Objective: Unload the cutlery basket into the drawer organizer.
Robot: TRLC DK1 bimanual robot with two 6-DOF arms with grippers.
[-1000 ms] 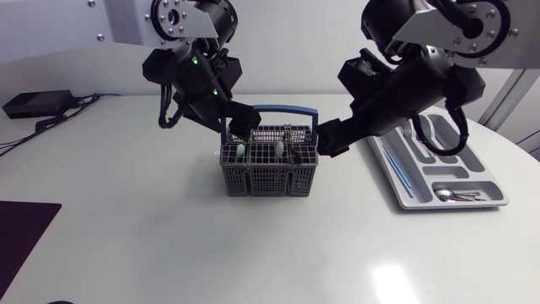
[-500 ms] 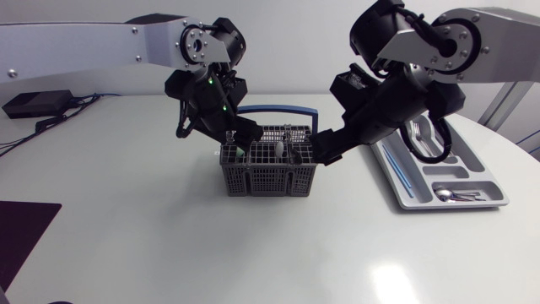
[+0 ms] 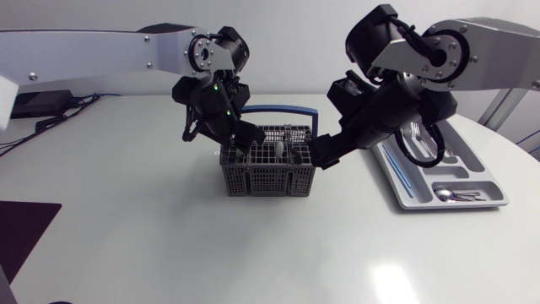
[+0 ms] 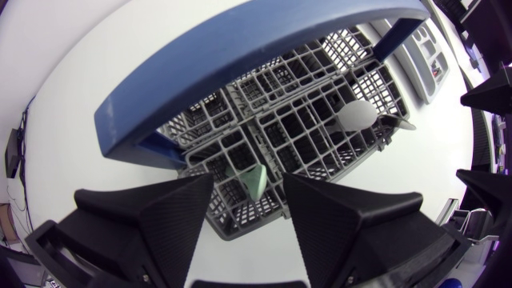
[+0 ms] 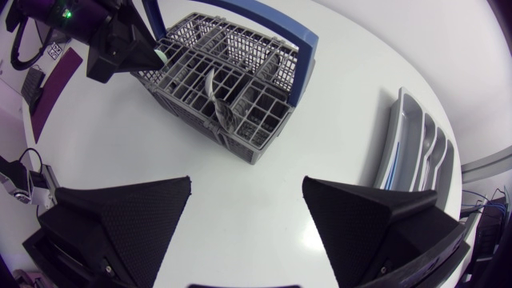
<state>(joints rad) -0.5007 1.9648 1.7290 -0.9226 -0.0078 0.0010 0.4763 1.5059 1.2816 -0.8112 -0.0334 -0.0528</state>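
Observation:
The grey cutlery basket [image 3: 268, 171] with a blue handle [image 3: 283, 110] stands mid-table. My left gripper [image 3: 246, 138] hangs over its left front corner. In the left wrist view the left gripper [image 4: 250, 190] is open, with a pale green cutlery handle [image 4: 254, 180] standing between the fingers [image 4: 152, 216] and touching neither. A white handle [image 4: 358, 114] sticks up further ahead. My right gripper [image 3: 317, 154] is beside the basket's right end, open and empty [image 5: 248, 196], with the basket [image 5: 228, 76] ahead of it. The drawer organizer [image 3: 485, 181] lies at the right.
The organizer holds forks [image 3: 419, 135], spoons [image 3: 456, 195] and a thin blue stick [image 3: 398, 169]. A metal utensil [image 5: 218, 100] leans out of the basket. A black box with cables [image 3: 34, 103] sits back left, a dark mat [image 3: 21, 228] front left.
My left gripper has come down and to the right over the basket, and its fingers have narrowed around the green handle. My right arm has shifted slightly left, closer to the basket.

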